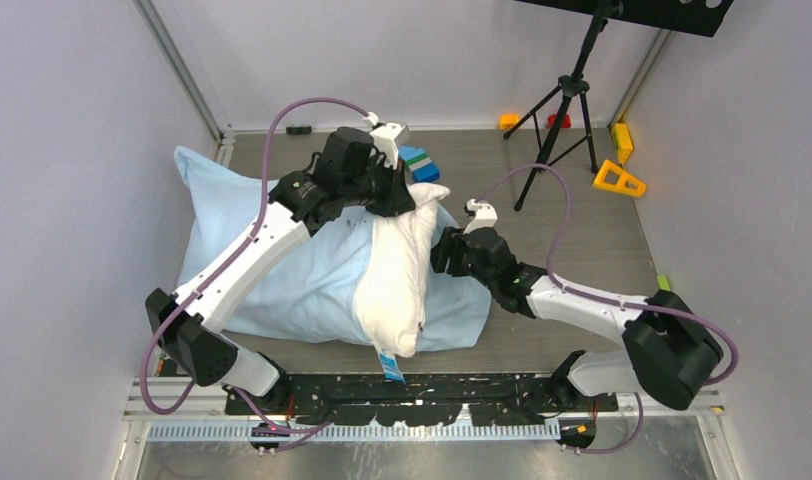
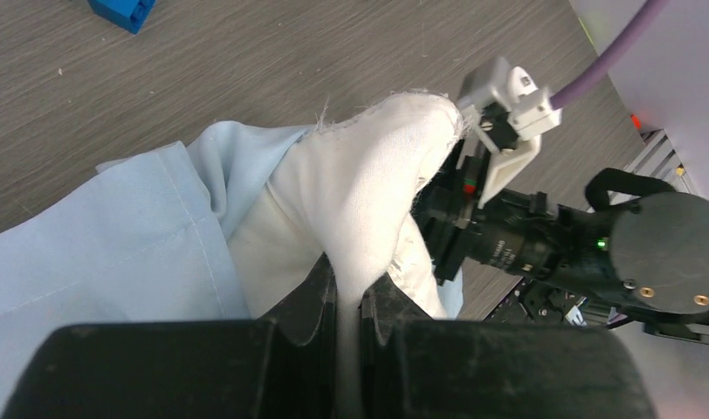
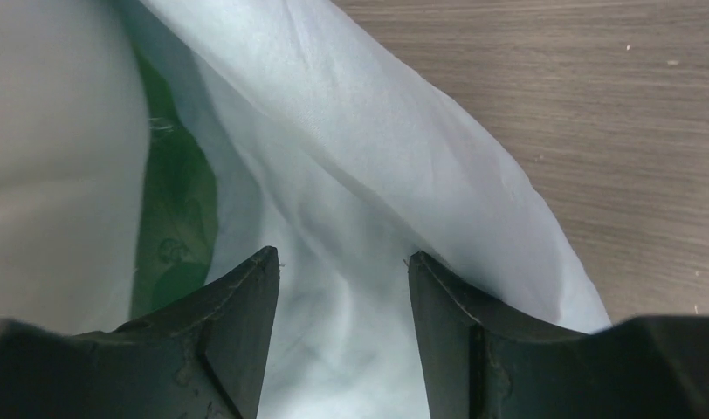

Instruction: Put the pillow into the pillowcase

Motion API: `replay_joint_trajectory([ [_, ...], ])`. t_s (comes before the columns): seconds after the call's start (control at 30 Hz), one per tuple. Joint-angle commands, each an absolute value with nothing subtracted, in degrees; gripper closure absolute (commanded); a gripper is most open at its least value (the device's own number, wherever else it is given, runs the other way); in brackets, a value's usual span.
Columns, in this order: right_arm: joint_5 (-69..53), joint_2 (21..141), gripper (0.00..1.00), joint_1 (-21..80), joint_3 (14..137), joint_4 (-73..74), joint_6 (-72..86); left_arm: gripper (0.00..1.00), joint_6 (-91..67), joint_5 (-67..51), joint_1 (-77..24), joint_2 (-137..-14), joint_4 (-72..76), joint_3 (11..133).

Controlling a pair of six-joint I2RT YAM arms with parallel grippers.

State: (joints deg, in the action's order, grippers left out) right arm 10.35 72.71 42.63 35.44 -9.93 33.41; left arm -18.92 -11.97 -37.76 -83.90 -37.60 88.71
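The grey wood-grain surface carries the light-blue pillowcase, spread wrinkled across the centre-left of the top view. The white pillow stands out of its right end as a plump upright band in the middle of the frame, its small blue tag hanging at the bottom edge. The left arm rises from the lower left, crosses over the pillowcase and bends right at the wrist. The left jaws are nearly closed, pinching a fold of the pillow's white cloth at its upper corner. The right arm lies low from the lower right, stretched leftward to the pillowcase's right edge. The right jaws stand apart with pale blue cloth between and beyond them, a green face showing at the left, nothing pinched. A black tripod stands at upper right, well apart. Blue and green blocks sit just behind the left wrist, and a yellow triangular piece lies near the tripod's foot.
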Motion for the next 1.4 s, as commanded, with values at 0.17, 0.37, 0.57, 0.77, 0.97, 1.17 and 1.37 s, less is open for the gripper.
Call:
replay_joint_trajectory([
  [0.17,16.8,82.9,0.37,46.0,37.4,-25.5,29.2,1.00,-21.1,-17.7,-37.0,-82.9,-33.3,93.6],
  [0.37,22.7,85.1,0.61,46.1,39.8,-22.5,30.5,1.00,-21.3,-17.8,-36.5,-82.8,-34.1,94.3],
  [0.57,26.2,77.9,1.00,46.1,40.9,-11.8,32.8,1.00,-21.3,-16.1,-36.0,-82.4,-34.8,93.1],
  [0.77,26.9,65.5,1.00,44.9,37.5,-1.0,36.2,1.00,-20.8,-13.4,-36.0,-82.8,-35.4,91.8],
  [0.97,14.3,63.2,0.93,44.5,35.6,-6.3,33.5,1.00,-21.7,-17.8,-35.9,-82.8,-34.8,94.0],
  [1.17,15.9,69.8,0.52,46.6,37.0,-17.1,28.7,1.00,-23.1,-20.3,-35.9,-83.1,-34.8,95.5],
  [1.37,17.8,78.5,0.36,46.9,38.1,-27.8,27.0,1.00,-24.3,-23.3,-35.7,-82.5,-34.0,96.1],
])
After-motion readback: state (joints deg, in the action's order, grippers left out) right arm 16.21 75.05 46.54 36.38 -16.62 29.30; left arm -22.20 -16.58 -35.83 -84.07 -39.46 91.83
